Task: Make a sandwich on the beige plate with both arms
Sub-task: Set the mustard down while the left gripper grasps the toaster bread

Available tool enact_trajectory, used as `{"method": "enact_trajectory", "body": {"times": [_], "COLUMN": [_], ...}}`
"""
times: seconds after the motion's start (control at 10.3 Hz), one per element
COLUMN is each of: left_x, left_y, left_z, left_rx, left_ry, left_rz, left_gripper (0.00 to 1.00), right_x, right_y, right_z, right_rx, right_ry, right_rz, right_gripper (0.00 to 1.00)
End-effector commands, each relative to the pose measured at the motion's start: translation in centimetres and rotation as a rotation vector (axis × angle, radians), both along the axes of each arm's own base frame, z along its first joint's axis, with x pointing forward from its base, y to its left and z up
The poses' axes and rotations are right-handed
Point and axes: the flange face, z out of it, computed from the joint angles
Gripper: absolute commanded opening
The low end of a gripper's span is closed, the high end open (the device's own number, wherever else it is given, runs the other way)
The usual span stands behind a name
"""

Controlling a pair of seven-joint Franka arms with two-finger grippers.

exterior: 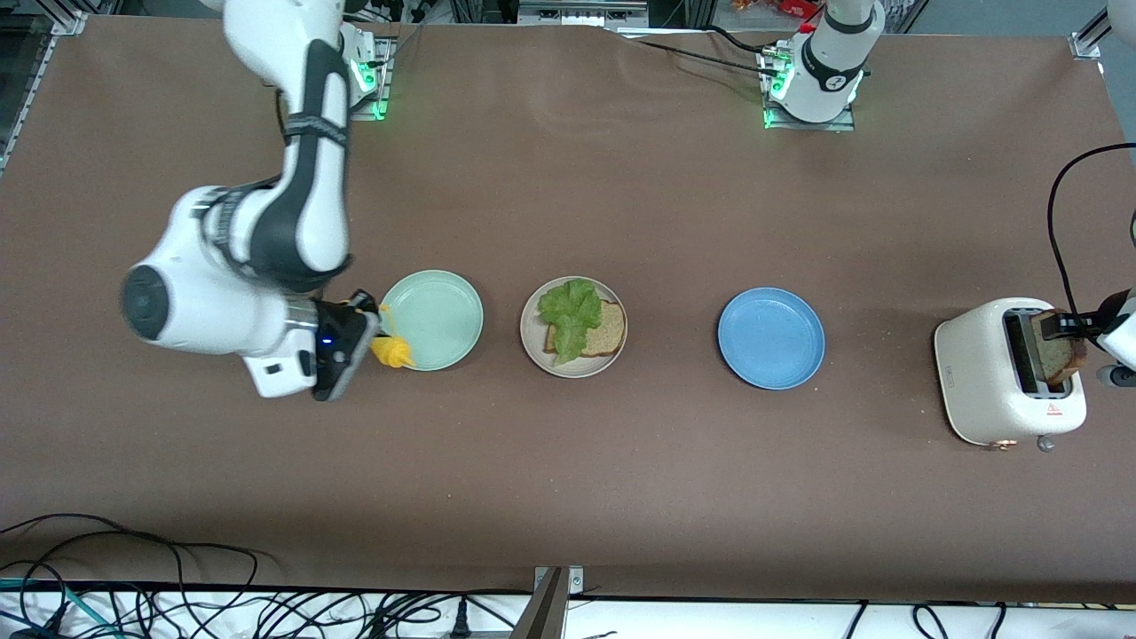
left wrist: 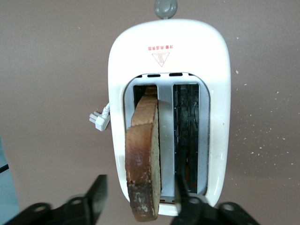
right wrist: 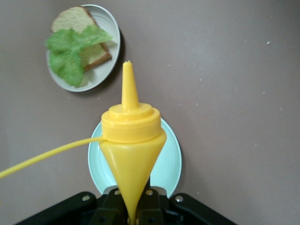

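The beige plate [exterior: 531, 344] lies mid-table and holds a brown bread slice [exterior: 609, 334] with a ruffled green lettuce leaf [exterior: 572, 318] on top. The right wrist view shows the same beige plate [right wrist: 115, 50], lettuce [right wrist: 70, 52] and bread [right wrist: 74, 20]. A second bread slice [left wrist: 143, 159] stands upright in one slot of the white toaster [left wrist: 164, 51]. My left gripper [left wrist: 140, 187] is open, one finger on each side of that slice [exterior: 1058, 352], with a gap at both. My right gripper [right wrist: 133, 206] is shut on a yellow squeeze bottle [right wrist: 133, 140] over the mint-green plate [right wrist: 171, 165].
The mint-green plate [exterior: 444, 306] lies toward the right arm's end beside the beige plate, and a blue plate [exterior: 770, 337] lies toward the left arm's end. The toaster [exterior: 985, 382] stands near that end of the table, its plug white. Cables hang along the front edge.
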Motion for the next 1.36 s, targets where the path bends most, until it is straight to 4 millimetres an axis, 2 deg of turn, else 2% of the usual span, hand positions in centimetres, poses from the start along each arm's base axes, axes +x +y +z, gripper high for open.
{"method": "enact_trajectory", "body": {"times": [0.0, 0.19, 0.29, 0.49, 0.68, 0.87, 0.97, 1.07, 1.17, 1.26], "left_x": [0.3, 0.1, 0.2, 1.4, 2.0, 3.0, 3.3, 3.3, 3.1, 3.2], "left_y": [0.4, 0.9, 0.9, 0.7, -0.1, -2.3, -3.4, -3.8, -4.1, -5.8], "left_z": [-0.4, -0.7, -0.4, 2.2, 4.3, 7.5, 9.2, 10.6, 11.5, 12.1], "left_rx": [-0.003, -0.004, -0.001, 0.015, 0.018, 0.024, 0.024, 0.018, -0.003, -0.024], "left_ry": [0.003, 0.008, 0.004, -0.040, -0.043, -0.031, -0.021, -0.007, 0.014, 0.037], "left_rz": [-0.018, -0.011, -0.010, -0.015, -0.020, -0.044, -0.080, -0.125, -0.166, -0.207], "left_gripper": [0.00, 0.00, 0.00, 0.00, 0.00, 0.00, 0.00, 0.00, 0.00, 0.00], "right_x": [-1.5, -1.1, -1.2, -1.8, -2.2, -3.3, -3.9, -4.5, -5.0, -5.4], "right_y": [-4.8, -11.8, -13.9, -17.5, -19.4, -22.4, -23.1, -23.0, -23.6, -23.8], "right_z": [0.8, -0.7, -2.4, -5.5, -8.9, -13.0, -16.4, -19.0, -20.9, -21.9], "right_rx": [0.234, 0.433, 0.512, 0.650, 0.796, 0.934, 1.022, 1.089, 1.108, 1.123], "right_ry": [-0.012, -0.075, -0.095, -0.136, -0.222, -0.311, -0.355, -0.395, -0.424, -0.460], "right_rz": [0.065, 0.122, 0.154, 0.216, 0.287, 0.325, 0.320, 0.325, 0.329, 0.349], "right_gripper": [0.00, 0.00, 0.00, 0.00, 0.00, 0.00, 0.00, 0.00, 0.00, 0.00]}}
